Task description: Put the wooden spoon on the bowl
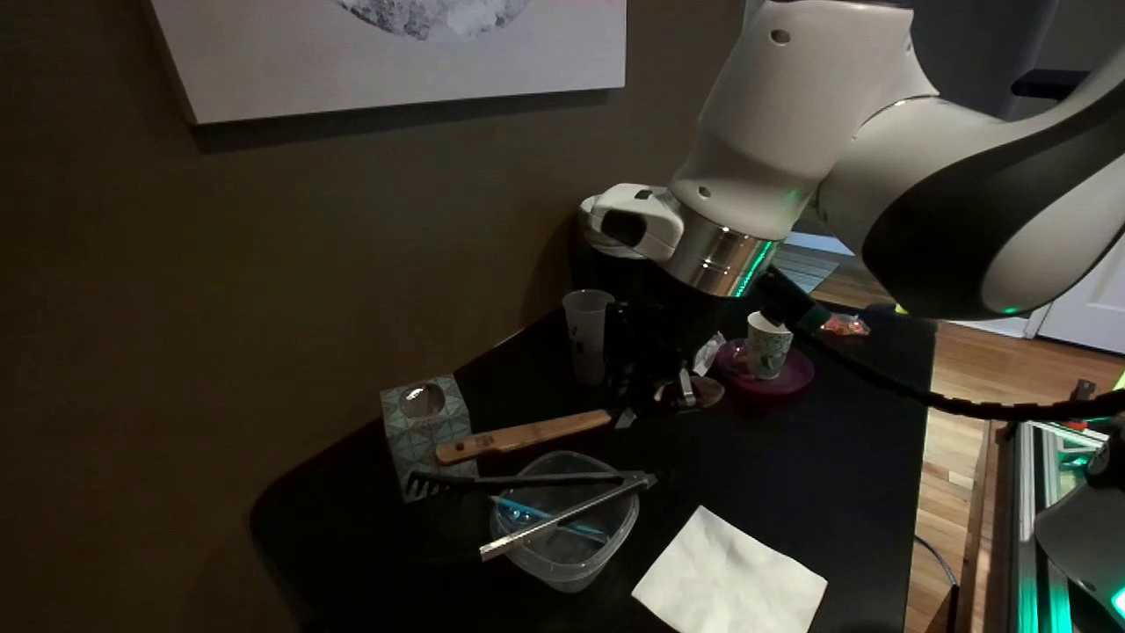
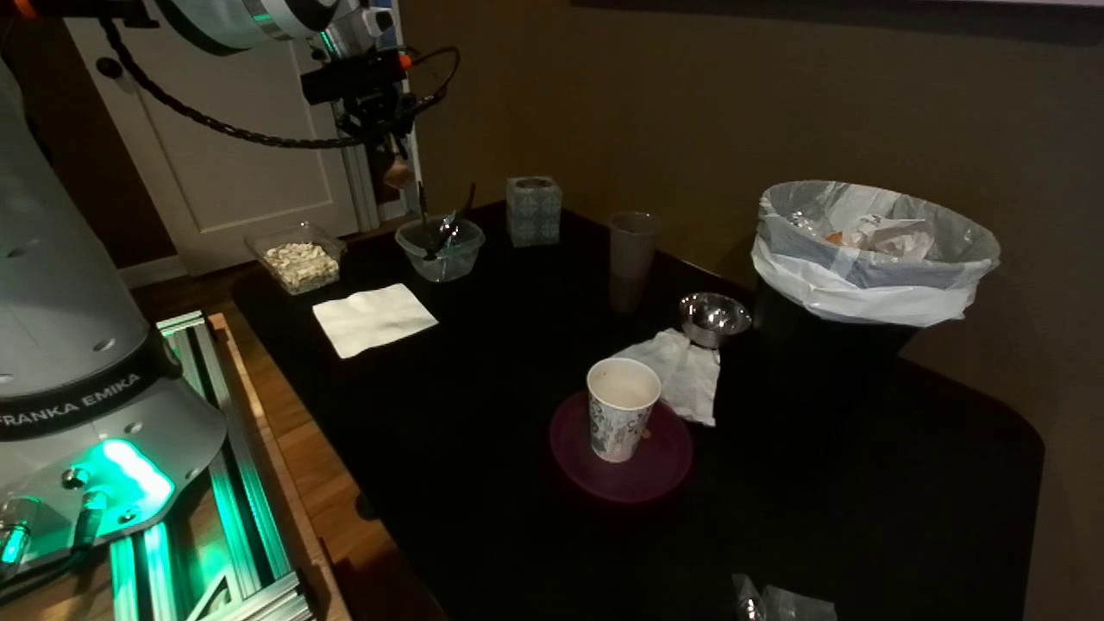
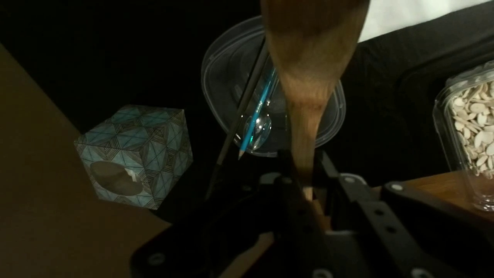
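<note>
The gripper [image 3: 303, 166] is loaded. Its two dark fingers are clamped on the narrow neck of the wooden spoon [image 3: 307, 77], one on each side. The spoon head, nearest the camera and blurred, projects from the fingertips toward the top edge of the wrist view. Material: smooth light-brown wood, flaring from slim neck to broad head. On the opposite side of the gripper, in an exterior view, the straight, flat handle points toward the tissue box [image 1: 444, 422]. The spoon is suspended; a visible gap separates it from the clear bowl [image 3: 222, 83].

The bowl is transparent and thin-walled, with a rounded-square rim. A blue pointed stick [image 3: 256, 116] sits in it; a dark slender rod [image 3: 246, 96] crosses its rim. Beside it stands the tissue box, printed with blue-grey triangles and cut with an oval slot. A flat, white, square napkin [image 1: 729, 576] lies near the bowl. A clear tray [image 3: 444, 131] holds pale, thin flakes [image 3: 478, 119].

Farther from the gripper, in an exterior view: a tall translucent tumbler [image 2: 634, 263], upright; a polished round metal bowl [image 2: 714, 321]; a patterned paper cup [image 2: 617, 418] standing on a round purple plate [image 2: 604, 485]; a black bin [image 2: 819, 362] with a creased white liner [image 2: 862, 293] folded over its rim.
</note>
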### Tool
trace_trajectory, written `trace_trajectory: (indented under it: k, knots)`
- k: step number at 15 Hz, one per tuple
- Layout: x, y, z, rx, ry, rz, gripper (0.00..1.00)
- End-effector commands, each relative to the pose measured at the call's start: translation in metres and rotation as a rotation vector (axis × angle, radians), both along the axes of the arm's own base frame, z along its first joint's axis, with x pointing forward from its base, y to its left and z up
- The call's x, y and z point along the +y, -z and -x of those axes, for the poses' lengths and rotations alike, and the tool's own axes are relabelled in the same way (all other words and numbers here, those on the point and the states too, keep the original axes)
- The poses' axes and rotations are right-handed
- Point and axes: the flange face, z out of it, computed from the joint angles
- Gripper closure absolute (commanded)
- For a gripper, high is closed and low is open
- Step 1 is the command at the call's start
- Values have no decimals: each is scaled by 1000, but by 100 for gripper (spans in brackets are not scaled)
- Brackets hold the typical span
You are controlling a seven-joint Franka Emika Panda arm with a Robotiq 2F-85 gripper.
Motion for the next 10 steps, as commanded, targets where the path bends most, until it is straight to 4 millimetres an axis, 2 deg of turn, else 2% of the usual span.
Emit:
trace_trajectory:
  k: [1,6,10]
  knots:
    - [16,13,-17,14,-50,-10,96]
    - [32,34,-50,36,-100,-30,96]
    - [24,74,-74,79,-79,-58,96]
